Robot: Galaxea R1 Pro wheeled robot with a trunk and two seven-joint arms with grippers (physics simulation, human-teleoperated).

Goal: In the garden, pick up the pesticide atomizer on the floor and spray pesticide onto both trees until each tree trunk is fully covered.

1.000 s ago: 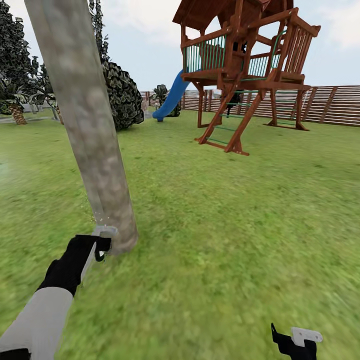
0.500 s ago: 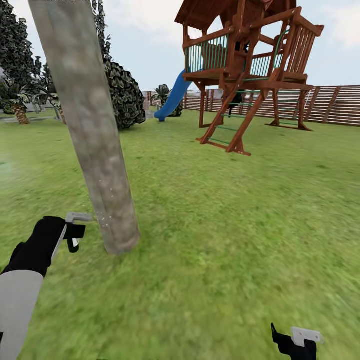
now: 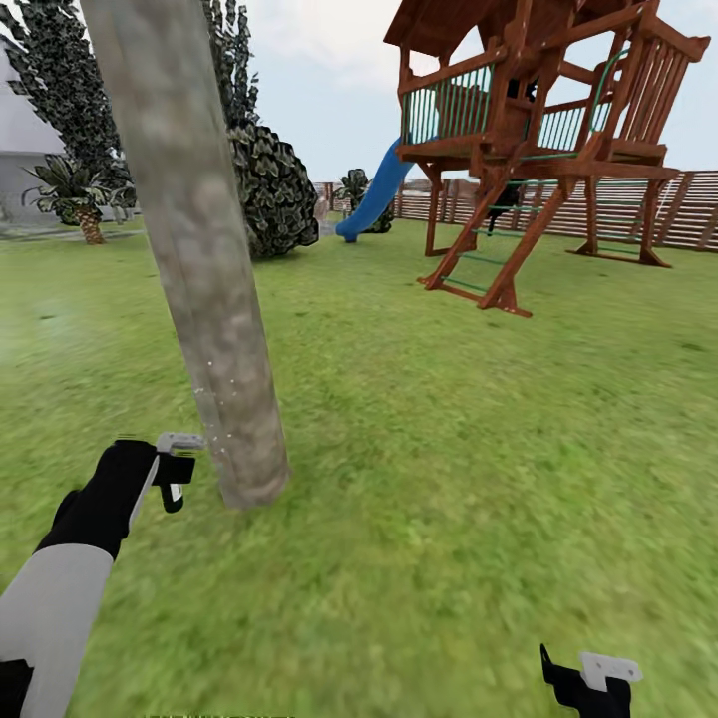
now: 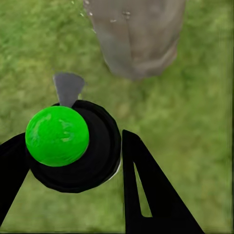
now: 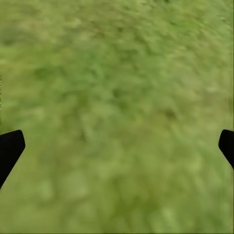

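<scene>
The tree trunk is a thick, smooth column of mottled grey and tan, leaning slightly, with a few pale specks low on its bark; its top is cut off by the edge of the head view. It rises from blurred green grass, which reads as a soft, patchy texture without distinct blades.

The left gripper, black with a white forearm behind it, sits at about 9 o'clock from the trunk base, just beside it. Its two flat black fingers are closed around the atomizer, a round black body topped by a glossy green ball, with a grey wedge-shaped nozzle pointing toward the trunk base. In the head view the atomizer is mostly hidden by the gripper; only a grey tip and a dark edge show. Whether it holds any liquid cannot be seen.

The right gripper is cut off at 5 o'clock of the head view, black with a pale plate. In the right wrist view its fingertips show only as dark corners at opposite edges, spread wide over bare grass.

Farther back stand a red-brown wooden play tower with a blue slide, a slatted wooden fence, a round leafy bush and a small palm.
</scene>
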